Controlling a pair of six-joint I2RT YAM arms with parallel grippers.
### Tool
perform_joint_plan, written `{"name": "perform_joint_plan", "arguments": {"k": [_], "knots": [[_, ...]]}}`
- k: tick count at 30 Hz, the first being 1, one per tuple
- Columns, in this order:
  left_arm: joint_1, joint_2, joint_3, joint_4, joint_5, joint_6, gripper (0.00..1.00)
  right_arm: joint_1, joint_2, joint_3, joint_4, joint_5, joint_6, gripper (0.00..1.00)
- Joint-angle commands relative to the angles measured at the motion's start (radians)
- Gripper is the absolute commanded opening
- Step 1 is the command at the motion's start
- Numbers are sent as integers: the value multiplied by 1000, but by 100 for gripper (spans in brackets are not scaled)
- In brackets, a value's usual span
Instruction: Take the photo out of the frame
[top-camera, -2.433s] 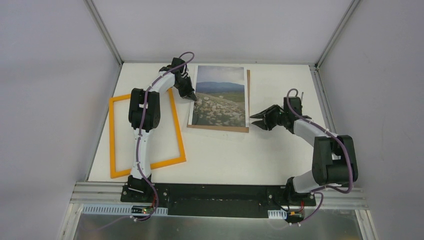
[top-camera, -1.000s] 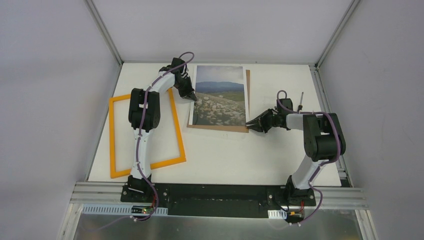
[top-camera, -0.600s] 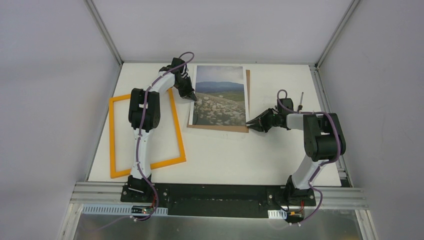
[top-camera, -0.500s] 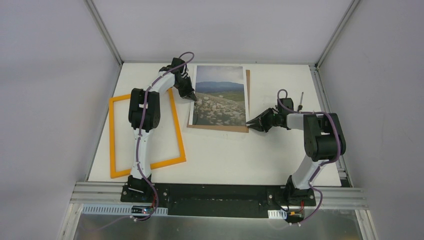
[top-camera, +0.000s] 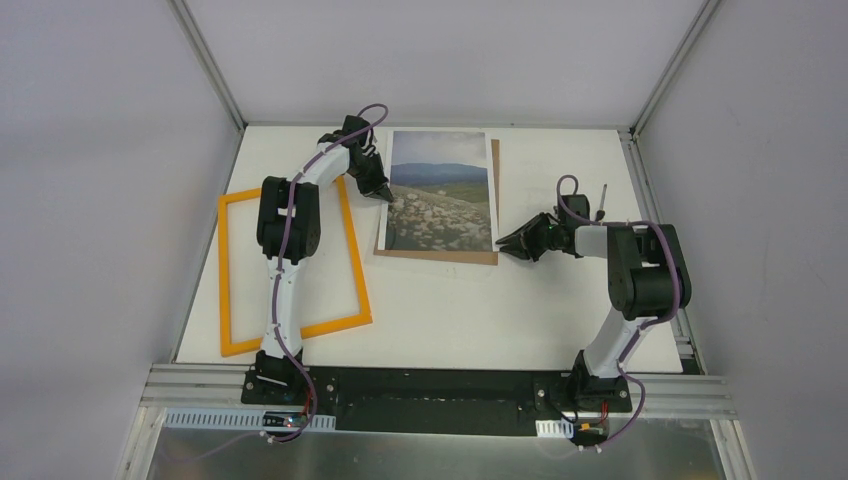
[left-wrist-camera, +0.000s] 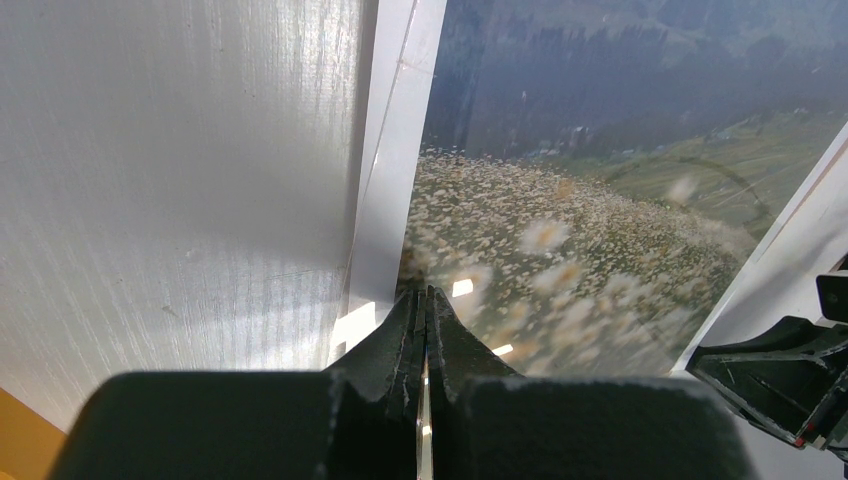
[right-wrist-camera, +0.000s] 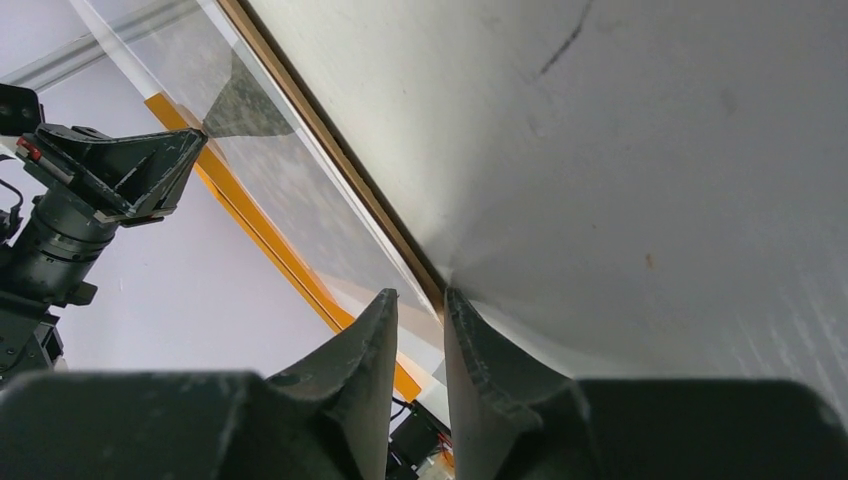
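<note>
The photo (top-camera: 440, 195), a meadow landscape, lies flat on the brown backing board (top-camera: 496, 200) at the back middle of the table. The orange frame (top-camera: 300, 333) lies flat and empty to the left, partly under my left arm. My left gripper (top-camera: 385, 195) is shut, its tips pressed down on the photo's left white border (left-wrist-camera: 425, 292). My right gripper (top-camera: 503, 243) is low at the board's near right corner, jaws a narrow gap apart (right-wrist-camera: 420, 293). The board's edge (right-wrist-camera: 340, 152) runs right up to that gap.
The enclosure's metal posts and grey walls close in the table on the left, back and right. The photo's surface is glossy and mirrors the left gripper (right-wrist-camera: 110, 170). A dark scratch marks the table to the right.
My right gripper came down to the board's near right corner with jaws narrowed, then drew back slightly. My left gripper, the photo and the frame have not moved.
</note>
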Motion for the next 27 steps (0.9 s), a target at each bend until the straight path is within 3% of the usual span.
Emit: {"name": "perform_joint_plan", "arguments": {"k": [1, 7, 15, 27], "knots": [[10, 62, -29, -120, -68, 34, 0, -4, -12, 16, 57, -7, 9, 24], [10, 59, -29, -120, -72, 36, 0, -4, -56, 18, 56, -9, 19, 24], [10, 63, -27, -120, -69, 34, 0, -3, -5, 29, 72, -45, 35, 18], [10, 63, -25, -121, -68, 33, 0, -4, 58, 35, 53, -53, -17, 19]]}}
